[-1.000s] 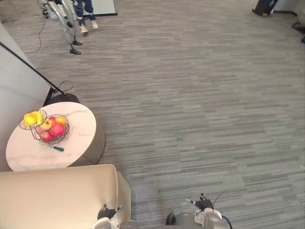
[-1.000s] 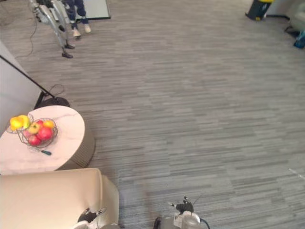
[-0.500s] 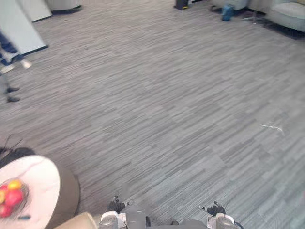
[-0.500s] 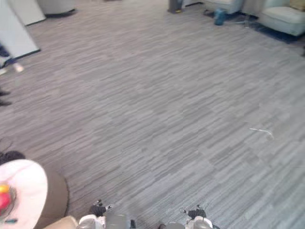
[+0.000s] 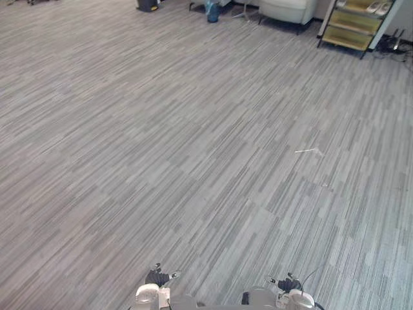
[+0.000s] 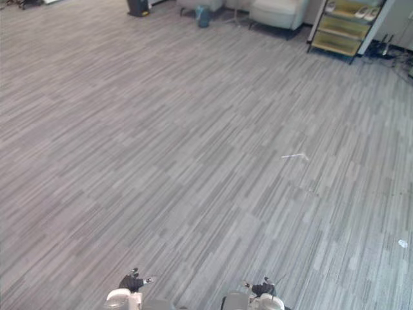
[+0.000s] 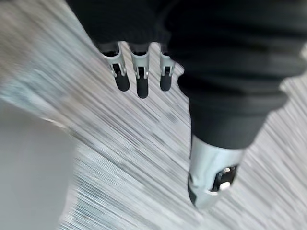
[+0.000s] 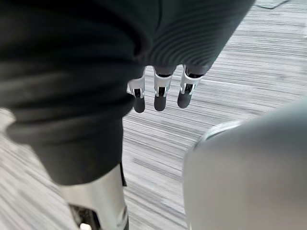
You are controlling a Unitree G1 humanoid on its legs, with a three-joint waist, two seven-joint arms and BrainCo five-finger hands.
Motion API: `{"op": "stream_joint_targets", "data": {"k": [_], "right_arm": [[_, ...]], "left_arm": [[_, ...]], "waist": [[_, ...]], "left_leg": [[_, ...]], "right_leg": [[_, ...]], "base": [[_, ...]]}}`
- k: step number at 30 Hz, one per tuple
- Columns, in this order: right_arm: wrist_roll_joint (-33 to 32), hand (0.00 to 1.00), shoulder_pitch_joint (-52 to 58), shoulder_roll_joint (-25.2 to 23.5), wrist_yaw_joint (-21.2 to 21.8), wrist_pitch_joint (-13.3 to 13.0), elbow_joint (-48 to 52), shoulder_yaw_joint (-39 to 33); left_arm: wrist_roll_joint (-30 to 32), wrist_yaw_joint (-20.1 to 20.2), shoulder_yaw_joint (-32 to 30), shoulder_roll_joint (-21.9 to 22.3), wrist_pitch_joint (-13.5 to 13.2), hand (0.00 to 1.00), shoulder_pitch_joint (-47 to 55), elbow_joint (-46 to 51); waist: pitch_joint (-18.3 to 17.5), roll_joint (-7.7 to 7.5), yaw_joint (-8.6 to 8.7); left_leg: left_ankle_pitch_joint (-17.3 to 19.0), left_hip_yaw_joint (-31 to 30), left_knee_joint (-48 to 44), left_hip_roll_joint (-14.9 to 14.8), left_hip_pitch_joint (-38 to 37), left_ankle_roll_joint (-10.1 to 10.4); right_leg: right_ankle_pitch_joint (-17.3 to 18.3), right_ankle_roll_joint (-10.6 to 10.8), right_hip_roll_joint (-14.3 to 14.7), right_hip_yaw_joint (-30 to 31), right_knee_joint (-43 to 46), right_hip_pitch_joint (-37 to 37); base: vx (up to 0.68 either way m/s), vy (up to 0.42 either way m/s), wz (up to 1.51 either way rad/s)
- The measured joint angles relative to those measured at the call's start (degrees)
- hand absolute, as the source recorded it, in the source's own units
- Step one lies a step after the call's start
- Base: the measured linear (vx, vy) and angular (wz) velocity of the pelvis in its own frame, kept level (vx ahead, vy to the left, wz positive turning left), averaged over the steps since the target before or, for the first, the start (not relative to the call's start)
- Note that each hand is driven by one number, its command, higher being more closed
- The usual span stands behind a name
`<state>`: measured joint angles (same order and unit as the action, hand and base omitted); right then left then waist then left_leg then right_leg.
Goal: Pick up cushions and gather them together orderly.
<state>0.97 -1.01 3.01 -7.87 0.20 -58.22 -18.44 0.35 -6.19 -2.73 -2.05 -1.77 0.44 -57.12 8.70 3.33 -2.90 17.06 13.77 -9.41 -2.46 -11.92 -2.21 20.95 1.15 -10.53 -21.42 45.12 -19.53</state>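
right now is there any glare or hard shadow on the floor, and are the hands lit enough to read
Left eye view: floor evenly lit, no glare, no hard shadows. Left wrist view: left hand well lit, fingers straight, a small bright spot on the thumb. Right wrist view: right hand lit too, fingers straight, holding nothing.

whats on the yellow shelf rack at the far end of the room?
A few pale items lie on the upper tier of the shelf rack, too small to identify. The two tiers below look bare. Anything higher up is cut off by the view's edge.
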Motion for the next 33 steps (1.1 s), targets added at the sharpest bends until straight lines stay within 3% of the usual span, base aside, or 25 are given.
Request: {"op": "stream_joint_targets", "data": {"k": [1,3,4,5,6,7,8,9,10,11,13,15,17,19,20,21,22,23,24,26,27,28,29,31,33], "right_arm": [[-0.52,0.0,-0.64,0.27,-0.02,-0.04,-0.01,0.0],[-1.1,0.0,-1.22,0.36,-0.01,-0.22,-0.18,0.05],[-1.29,0.0,-0.77,0.19,0.06,-0.35,-1.14,-0.01],[-2.08,0.0,-1.42,1.84,0.04,-0.55,-1.22,-1.55],[-2.09,0.0,-1.52,2.03,-0.02,-0.51,-1.22,-1.68],[-2.18,0.0,-1.53,2.46,0.01,-0.62,-1.31,-2.07],[-2.23,0.0,-1.46,2.24,0.01,-0.52,-1.58,-2.49],[-2.24,0.0,-1.33,1.96,-0.01,-0.36,-1.64,-2.52],[-3.43,0.0,-1.0,1.45,-0.24,-0.27,-1.61,-2.74],[-3.73,0.0,-0.34,0.38,-0.27,-0.22,-1.72,-2.71],[-4.55,0.0,-0.4,-0.59,-0.63,-0.28,-1.47,-2.77],[-5.02,0.0,-1.51,-0.58,-0.91,-0.29,-1.98,-2.85],[-5.26,0.0,-3.78,-0.46,-1.12,-0.31,-3.55,-3.31],[-5.39,0.0,-2.9,0.65,-1.19,-0.25,-4.14,-3.18],[-5.39,0.0,-2.3,0.68,-1.21,-0.17,-4.28,-2.61],[-5.36,0.0,-2.08,0.31,-1.17,-0.1,-4.3,-2.25],[-5.32,0.0,-1.94,-0.11,-1.1,0.0,-4.31,-2.06],[-5.28,0.0,-1.27,0.01,-1.11,0.07,-4.45,-2.1],[-4.18,0.0,-1.29,0.3,-1.01,0.12,-4.69,-2.12],[-3.17,0.0,-1.33,0.36,-0.96,0.09,-5.61,-2.13],[-3.16,0.0,-1.44,0.32,-0.68,0.14,-5.87,-2.13],[-3.15,0.0,-1.29,0.42,-0.42,0.24,-5.87,-2.1],[-3.13,0.0,-1.26,0.71,-0.04,0.16,-5.68,-1.64],[-3.05,0.0,-1.85,0.95,0.39,-0.01,-5.57,-1.49],[-3.18,0.0,-2.06,1.46,0.62,-0.04,-5.3,-1.53]], "left_arm": [[0.01,-0.14,0.38,-0.13,-0.02,0.0,-0.21,-0.06],[0.01,-0.18,1.56,-1.13,0.01,0.0,-0.53,-0.99],[0.04,-0.12,1.92,-1.89,-0.01,0.0,0.03,-1.22],[0.08,-0.11,1.49,-0.61,0.04,0.0,-0.51,-2.38],[0.13,0.01,1.46,-0.4,0.02,0.0,-0.55,-2.42],[0.23,-0.06,1.29,0.37,-0.1,0.0,-1.08,-2.38],[0.39,-0.01,0.22,0.97,-0.1,0.0,-1.53,-2.43],[0.41,0.02,-0.25,1.19,-0.15,0.0,-1.56,-2.37],[0.42,0.25,-1.13,1.23,-0.19,0.0,-1.49,-2.06],[0.47,0.27,-2.1,1.18,-0.31,0.0,-1.4,-1.82],[0.53,0.3,-2.82,1.0,-0.57,0.0,-0.6,0.24],[0.53,0.28,-2.87,1.05,-0.7,0.0,-0.41,1.52],[0.37,0.25,-2.97,1.03,-0.81,0.0,-0.17,1.74],[0.29,0.24,-2.83,1.39,-1.14,0.0,0.47,1.83],[0.12,0.21,-2.77,1.47,-1.5,0.0,0.93,1.88],[0.12,0.31,-2.83,1.08,-1.54,0.0,0.89,1.8],[0.26,0.31,-2.83,0.19,-1.52,0.0,0.72,1.83],[0.56,0.37,-2.98,0.18,-1.49,0.0,0.45,1.8],[0.53,0.29,-2.8,-0.18,-1.42,0.0,0.18,1.3],[0.59,0.37,-2.24,-0.62,-1.18,0.0,0.04,0.52],[0.55,0.4,-1.4,-1.15,-0.59,0.0,-0.03,-0.34],[0.54,0.34,-0.14,-1.46,-0.3,0.0,-0.02,-0.89],[0.6,0.34,0.99,-1.64,-0.27,0.0,0.12,-0.93],[0.6,0.29,1.65,-2.02,-0.27,0.0,0.03,-0.96],[0.6,0.18,1.69,-1.99,-0.24,0.0,-0.22,-0.97]], "waist": [[0.24,0.33,0.26],[0.5,-0.24,0.49],[0.5,-2.16,0.77],[0.3,0.69,1.05],[0.1,1.05,1.17],[0.7,2.07,1.43],[1.03,2.42,1.43],[1.24,2.69,1.48],[2.32,2.84,1.58],[3.34,1.9,1.35],[3.52,0.53,0.44],[3.43,0.53,-0.82],[3.63,0.86,-1.21],[3.32,1.41,-1.43],[2.86,1.24,-2.13],[2.23,0.23,-2.33],[1.23,-1.02,-2.02],[0.78,-2.15,-2.12],[0.66,-2.17,-2.39],[0.74,-2.29,-1.98],[1.0,-2.32,-1.97],[1.19,-2.04,-1.96],[1.42,-1.19,-1.61],[1.39,-0.22,-0.79],[1.83,0.65,-0.27]], "left_leg": [[-0.04,0.34,0.5,-0.75,-0.75,0.07],[-0.29,0.69,0.72,-1.17,-2.45,1.52],[0.08,-0.41,0.42,0.05,-4.78,2.99],[0.41,-1.63,-1.27,-2.29,-5.94,4.44],[-0.24,-2.02,-3.19,-2.69,-5.04,5.6],[-3.15,-2.96,-10.17,-3.6,-2.51,8.25],[-8.08,-3.82,-19.48,-4.41,1.1,8.94],[-9.99,-4.62,-23.86,-4.75,2.74,9.03],[-8.82,-6.17,-38.33,-6.48,7.32,8.56],[-6.81,-5.13,-46.48,-7.26,10.5,7.29],[-3.78,-2.89,-49.64,-7.55,17.26,5.2],[-1.32,-1.61,-42.9,-7.08,24.02,4.26],[-1.73,-2.98,-25.85,-4.1,28.19,4.02],[-9.69,-5.26,-5.69,-1.66,27.9,7.12],[-15.18,-5.02,-5.8,-1.27,27.57,6.83],[-15.42,-5.34,-7.17,0.11,28.05,4.54],[-12.31,-5.63,-9.75,1.76,29.26,3.41],[-9.35,-5.25,-12.4,2.84,29.91,1.6],[-7.69,-4.74,-13.55,3.13,28.25,0.96],[-6.12,-4.88,-12.25,3.61,24.46,0.42],[-5.4,-5.15,-9.58,4.22,19.01,0.2],[-5.4,-5.16,-6.91,4.21,14.29,0.2],[-5.41,-5.02,-3.53,3.59,8.67,0.21],[-5.4,-4.58,-1.1,2.28,3.85,0.22],[-5.37,-4.34,0.32,0.84,1.45,0.27]], "right_leg": [[-1.54,-1.03,0.57,-2.19,-3.74,-1.86],[-9.14,-2.99,2.77,-4.17,-15.86,-4.04],[-20.52,-8.0,4.07,-2.8,-23.63,-4.03],[-18.41,-9.62,5.85,-3.26,-20.13,-4.11],[-16.6,-9.64,6.25,-3.27,-20.02,-3.87],[-15.02,-9.5,7.63,-2.63,-20.52,-2.33],[-13.81,-9.36,8.8,-1.35,-22.38,0.07],[-13.53,-9.17,9.41,-1.09,-23.48,1.69],[-12.92,-9.05,11.12,-0.07,-27.23,7.97],[-12.21,-8.89,11.76,1.09,-29.84,13.58],[-11.11,-8.19,11.75,3.82,-33.48,19.17],[-10.98,-7.43,11.68,7.14,-36.03,21.88],[-9.82,-5.45,10.23,10.71,-37.72,24.93],[-7.1,-3.24,8.63,12.98,-40.18,28.86],[-6.09,-2.08,8.05,14.39,-41.43,30.83],[-5.08,-1.38,6.88,14.74,-41.8,31.36],[-4.13,-1.23,5.08,14.65,-40.97,31.36],[-3.42,0.12,3.64,15.14,-35.91,29.77],[-3.62,0.69,3.02,17.03,-26.26,26.6],[-5.68,7.01,1.74,17.84,-12.24,21.89],[-4.85,8.29,0.82,16.97,-1.14,18.39],[-3.17,6.51,0.14,14.98,2.12,17.09],[-1.32,3.09,-0.58,9.9,1.75,15.83],[-0.17,0.53,-0.27,3.77,-3.29,11.31],[-1.84,-0.28,1.54,2.04,-10.65,5.45]], "base": [[0.57,-0.129,-0.5],[0.47,-0.133,-0.4],[0.63,-0.194,-0.48],[0.75,-0.224,-0.41],[0.63,-0.193,-0.41],[0.59,-0.19,-0.35],[0.59,-0.184,-0.39],[0.69,-0.128,-0.37],[0.57,-0.074,-0.33],[0.55,-0.063,-0.35],[0.44,-0.04,-0.57],[0.48,0.033,-0.91],[0.38,0.118,-0.85],[0.5,0.216,-0.64],[0.51,0.24,-0.51],[0.47,0.204,-0.27],[0.66,0.189,0.01],[0.78,0.212,0.07],[0.77,0.207,0.02],[0.59,0.172,0.03],[0.59,0.122,-0.05],[0.68,0.076,-0.13],[0.43,0.029,-0.16],[0.52,-0.022,-0.11],[0.53,-0.087,0.03]]}}
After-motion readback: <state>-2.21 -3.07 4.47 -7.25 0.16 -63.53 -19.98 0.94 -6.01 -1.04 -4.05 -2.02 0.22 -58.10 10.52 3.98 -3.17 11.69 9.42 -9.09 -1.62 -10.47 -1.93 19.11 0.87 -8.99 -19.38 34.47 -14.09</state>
